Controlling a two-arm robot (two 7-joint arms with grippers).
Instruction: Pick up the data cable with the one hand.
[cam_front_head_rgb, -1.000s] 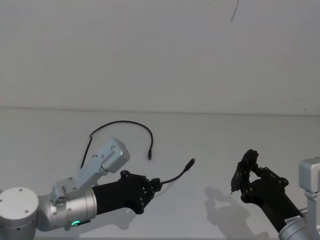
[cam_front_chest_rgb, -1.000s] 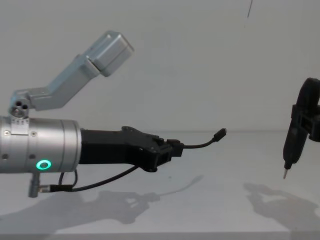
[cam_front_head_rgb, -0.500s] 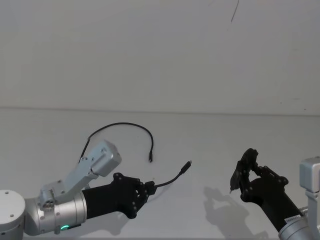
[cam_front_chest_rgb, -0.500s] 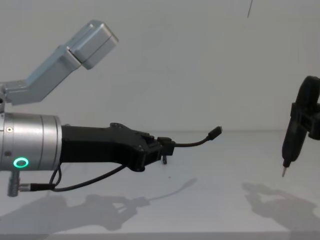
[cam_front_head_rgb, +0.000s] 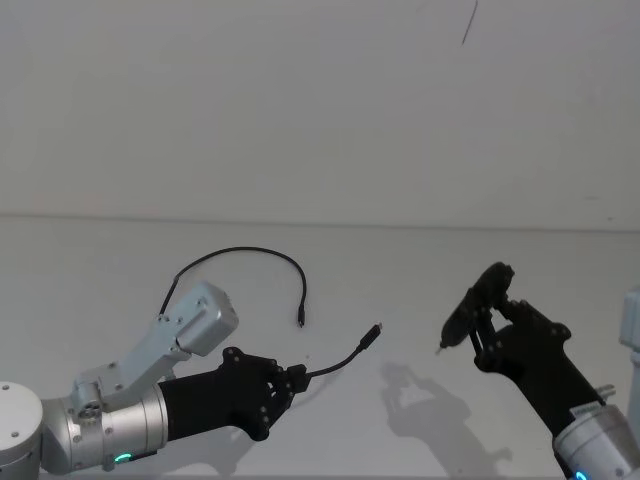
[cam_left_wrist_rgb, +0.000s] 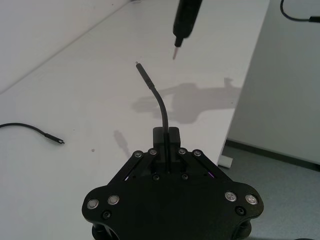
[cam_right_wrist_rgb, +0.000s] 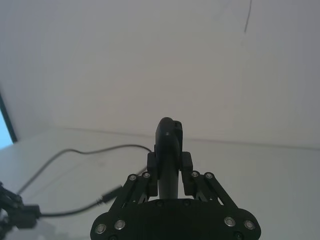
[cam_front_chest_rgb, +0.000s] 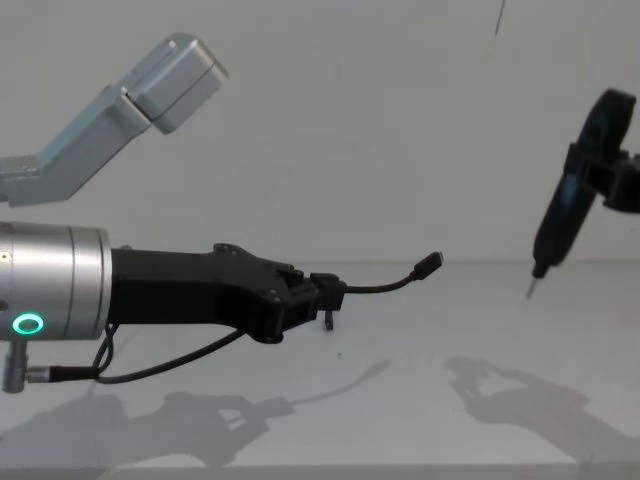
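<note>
White table (cam_front_head_rgb: 400, 270) under a bare white wall.

From the head: left gripper (cam_front_head_rgb: 296, 379) low and near, clenched on the data cable (cam_front_head_rgb: 340, 357). Sends a short length ahead of the claw, plug lifted clear of the table. Leaves what looks like the cable's longer run arcing flat on the table beyond the claw, join hidden behind the arm. Well apart to that claw's right: right gripper (cam_front_head_rgb: 490, 322), clamped on a pen-like tool (cam_front_head_rgb: 468, 307), tip down.

From the left wrist: fingers pressed together on the cable (cam_left_wrist_rgb: 159, 102), curving up out of the claw, plug toward the tool (cam_left_wrist_rgb: 182, 20) farther ahead, not touching.

From the right wrist: right gripper (cam_right_wrist_rgb: 169, 170) closed around the tool (cam_right_wrist_rgb: 168, 147), barrel standing straight out between the fingers.

From the chest: left gripper (cam_front_chest_rgb: 335, 293) level above the table (cam_front_chest_rgb: 420, 400), cable (cam_front_chest_rgb: 390, 286) arching forward and up from the claw, plug in the air. Tool (cam_front_chest_rgb: 560, 220) tilted, well apart to the claw's right.
</note>
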